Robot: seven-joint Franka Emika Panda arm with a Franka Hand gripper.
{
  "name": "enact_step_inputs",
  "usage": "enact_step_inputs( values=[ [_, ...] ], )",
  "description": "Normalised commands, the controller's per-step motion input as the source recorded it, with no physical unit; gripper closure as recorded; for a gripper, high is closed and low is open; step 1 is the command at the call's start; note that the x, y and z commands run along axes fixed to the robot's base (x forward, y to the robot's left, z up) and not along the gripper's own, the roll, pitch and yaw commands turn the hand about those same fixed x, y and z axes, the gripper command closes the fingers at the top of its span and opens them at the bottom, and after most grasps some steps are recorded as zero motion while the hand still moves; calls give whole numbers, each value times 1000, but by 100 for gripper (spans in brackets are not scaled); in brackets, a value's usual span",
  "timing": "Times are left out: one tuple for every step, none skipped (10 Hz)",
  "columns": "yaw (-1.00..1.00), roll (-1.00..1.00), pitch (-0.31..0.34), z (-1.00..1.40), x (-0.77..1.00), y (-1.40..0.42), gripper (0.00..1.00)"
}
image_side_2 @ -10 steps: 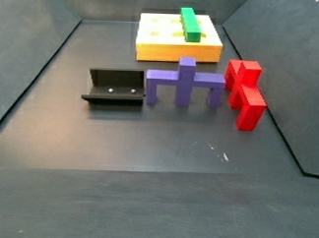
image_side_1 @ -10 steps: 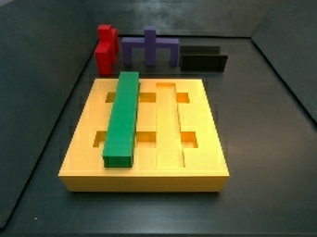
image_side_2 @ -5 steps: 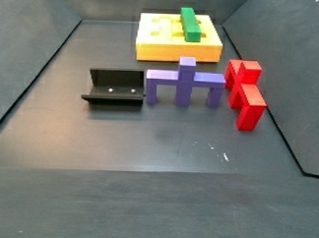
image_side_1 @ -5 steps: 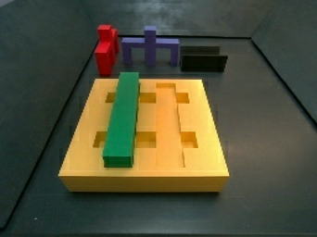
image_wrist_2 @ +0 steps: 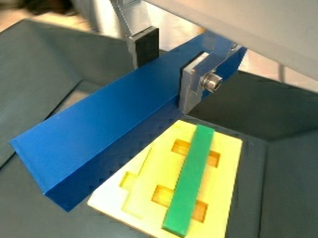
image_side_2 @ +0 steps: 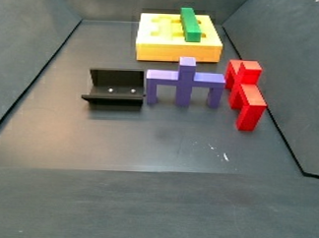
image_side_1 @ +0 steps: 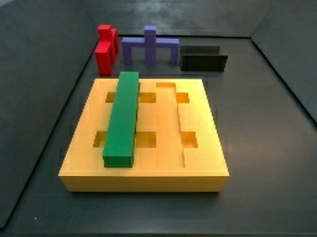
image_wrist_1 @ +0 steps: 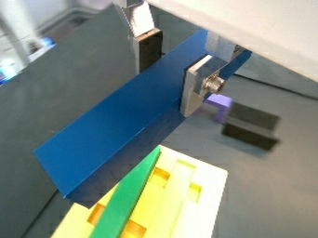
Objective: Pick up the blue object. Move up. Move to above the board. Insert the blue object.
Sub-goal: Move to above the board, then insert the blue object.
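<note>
In both wrist views the gripper is shut on the blue object, a long navy bar clamped across its width between the two silver fingers. The bar hangs in the air, and the board lies below. The yellow board carries a green bar in one lengthwise groove. Neither the gripper nor the blue object shows in either side view.
A purple pronged piece stands between a red piece and the dark fixture. Dark walls enclose the floor on all sides.
</note>
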Motion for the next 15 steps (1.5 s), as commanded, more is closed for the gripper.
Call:
enact_step_inputs(
  values=[
    [1000, 103, 174, 30, 51, -17, 100],
    [926, 120, 199, 32, 57, -21, 100],
    [585, 116, 184, 34, 68, -24, 100],
    [370, 111, 163, 29, 77, -27, 100],
    [265, 108, 150, 21, 83, -26, 100],
    [0, -389, -74, -326, 0, 0, 100],
    [0, -390, -93, -314, 0, 0, 100],
    [0, -397, -130, -294, 0, 0, 100],
    [0, -357, -114, -391, 3, 0, 100],
    [0, -314, -110, -471, 0, 0, 100],
    [117, -254, -90, -577, 0, 0, 100],
    [166, -146, -43, -757, -91, -117, 100],
    [286, 0, -14, -769, 69, -177, 100],
    [283, 26, -130, -926, 149, -240, 100],
    [271, 34, -139, -940, 357, -209, 100]
  ],
)
